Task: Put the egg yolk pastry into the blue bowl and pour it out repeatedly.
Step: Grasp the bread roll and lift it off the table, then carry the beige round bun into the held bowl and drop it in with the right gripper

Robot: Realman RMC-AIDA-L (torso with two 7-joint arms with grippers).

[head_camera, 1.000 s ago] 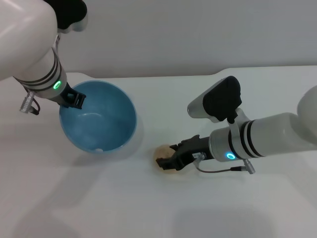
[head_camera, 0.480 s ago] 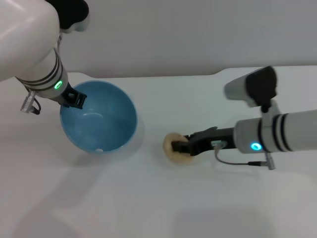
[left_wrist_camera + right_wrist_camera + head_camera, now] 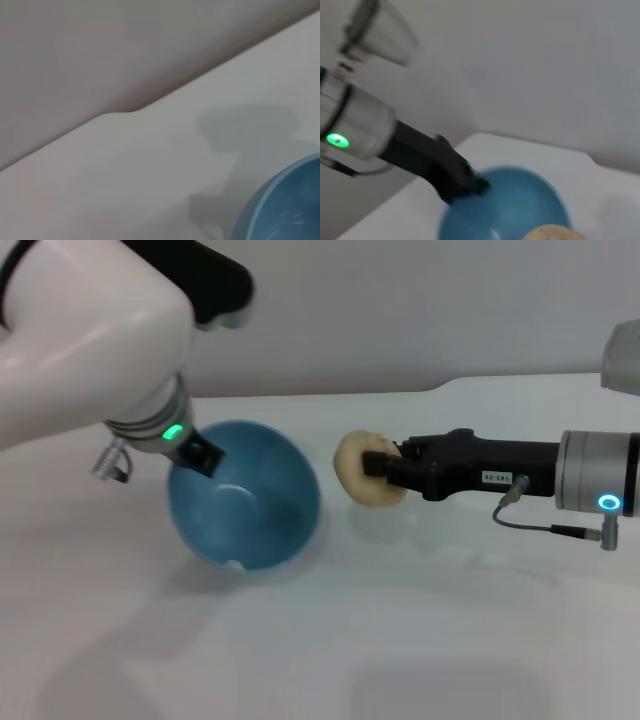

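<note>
The light blue bowl (image 3: 245,495) sits left of centre on the white table, tilted a little, its inside empty. My left gripper (image 3: 203,454) is shut on the bowl's left rim. It shows in the right wrist view (image 3: 462,182) on the bowl (image 3: 515,207) too. My right gripper (image 3: 376,466) is shut on the pale tan egg yolk pastry (image 3: 362,483) and holds it in the air just right of the bowl's rim. The pastry's top (image 3: 552,234) shows at the edge of the right wrist view. The left wrist view shows only a part of the bowl (image 3: 285,207).
The white table (image 3: 330,640) runs to a back edge with a step (image 3: 440,387) against a grey wall. The right arm (image 3: 590,475) reaches in from the right edge.
My right gripper has lifted the pastry off the table and carried it up and back beside the bowl. My left arm has moved the bowl to the right.
</note>
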